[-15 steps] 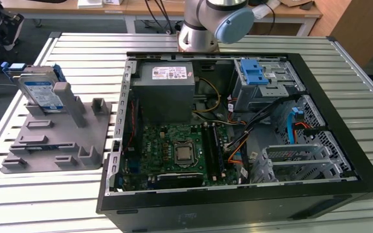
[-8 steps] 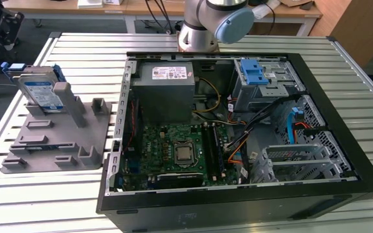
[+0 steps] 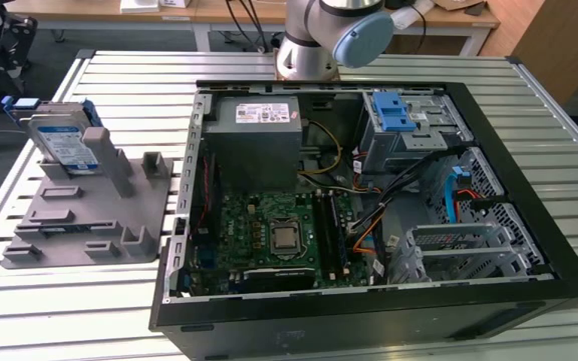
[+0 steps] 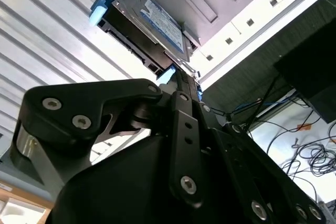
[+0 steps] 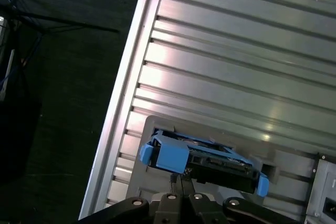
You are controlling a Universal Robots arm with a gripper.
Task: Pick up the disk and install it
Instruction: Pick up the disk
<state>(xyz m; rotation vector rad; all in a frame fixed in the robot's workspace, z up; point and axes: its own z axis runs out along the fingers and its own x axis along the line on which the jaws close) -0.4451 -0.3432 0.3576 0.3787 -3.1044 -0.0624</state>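
Starting at the black metal gripper [image 5: 181, 181] in both wrist views: fingers drawn tight together with no gap visible, tips right at the blue plastic rail of the disk [image 5: 215, 163], a flat silver hard drive with a white-and-blue label. Cannot tell whether anything is pinched between those tips. Found at the upper left of the exterior view, that same disk, standing on edge and leaning slightly in a slot of a grey plastic fixture block [image 3: 78, 218], outside the computer. Resting beneath the block, a table of silver ribbed aluminium slats [image 3: 118, 83]. Lying open just beside the block, toward the exterior view's right, a large black computer case [image 3: 369, 320], holding a grey power-supply box with a white sticker [image 3: 254, 139] at upper middle, a green motherboard [image 3: 269, 226] below it, and a metal drive cage topped by a blue ridged latch [image 3: 394, 113] at upper right. Rising behind the case at the top of the frame, the arm's silver and pale-blue base joints [image 3: 314, 45].
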